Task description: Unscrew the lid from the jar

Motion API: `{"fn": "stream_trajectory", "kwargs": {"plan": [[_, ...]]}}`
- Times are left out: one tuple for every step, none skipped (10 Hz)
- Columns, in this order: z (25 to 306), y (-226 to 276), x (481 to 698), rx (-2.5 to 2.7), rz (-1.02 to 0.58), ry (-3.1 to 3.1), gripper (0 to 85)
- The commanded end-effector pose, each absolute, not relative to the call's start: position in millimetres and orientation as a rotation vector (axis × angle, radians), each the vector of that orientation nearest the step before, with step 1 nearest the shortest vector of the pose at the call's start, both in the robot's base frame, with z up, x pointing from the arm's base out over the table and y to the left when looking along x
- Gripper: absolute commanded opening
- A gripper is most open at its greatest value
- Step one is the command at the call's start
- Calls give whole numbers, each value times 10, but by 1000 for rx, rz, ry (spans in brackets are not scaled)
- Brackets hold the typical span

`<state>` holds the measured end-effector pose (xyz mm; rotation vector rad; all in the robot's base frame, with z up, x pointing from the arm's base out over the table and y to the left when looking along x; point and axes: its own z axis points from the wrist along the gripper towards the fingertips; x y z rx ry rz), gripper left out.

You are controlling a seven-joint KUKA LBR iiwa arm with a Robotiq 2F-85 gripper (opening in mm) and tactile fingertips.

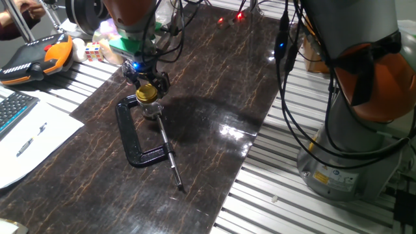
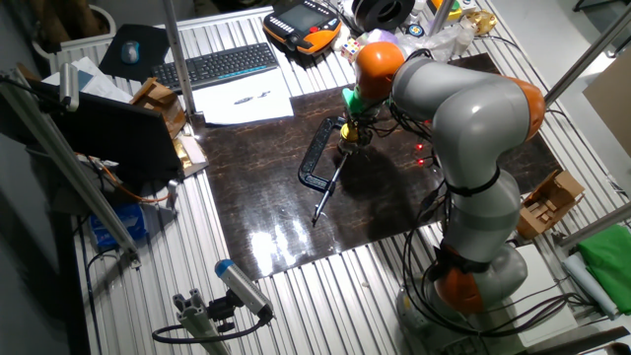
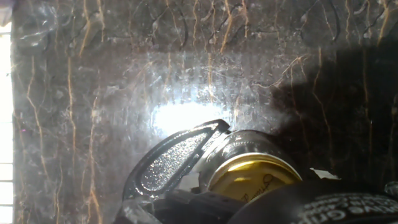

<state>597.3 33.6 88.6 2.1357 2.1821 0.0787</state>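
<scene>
- The jar [image 1: 152, 110] is small and made of clear glass. It stands inside the mouth of the black C-clamp [image 1: 133, 140], at the end where the clamp's long screw [image 1: 169, 155] comes in.
- The clamp lies flat on the dark table [image 1: 214, 91]. I think it is there to squeeze the jar so the jar cannot spin when the top is turned.
- The lid [image 1: 147, 93] is gold and round, and it sits on top of the jar — it looks like it is on the jar's neck, not lifted off yet.
- The pincer [image 1: 148, 83] hangs straight down over the clamp's jar end, with its black fingers on both sides of the lid. It looks open, not holding the lid.
- It comes from right above, I guess, so that a twist of the hand turns the lid around its middle.
- In the hand view the lid [image 3: 258, 176] is very close, at the bottom of the picture, with the glass just under it and the clamp's shiny pad [image 3: 177, 158] beside it.
- The job looks like it is just before a grip on the lid — how loose the lid is, I cannot tell.
</scene>
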Motion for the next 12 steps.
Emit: {"fn": "stream_trajectory", "kwargs": {"plan": [[884,345,5977,2134,81,2184,850],[883,350,5974,2133,84,2186,850],[884,353,5975,2123,83,2196,850],[878,355,5968,2099,78,2209,850],[873,365,5965,2078,74,2225,850],[870,381,5961,2069,71,2229,850],[865,394,5956,2060,72,2236,850],[863,402,5958,2055,77,2244,850],[866,421,5961,2051,77,2247,850],[874,440,5966,2046,70,2252,850],[884,459,5969,2040,66,2256,850],[888,479,5968,2031,59,2261,850]]}}
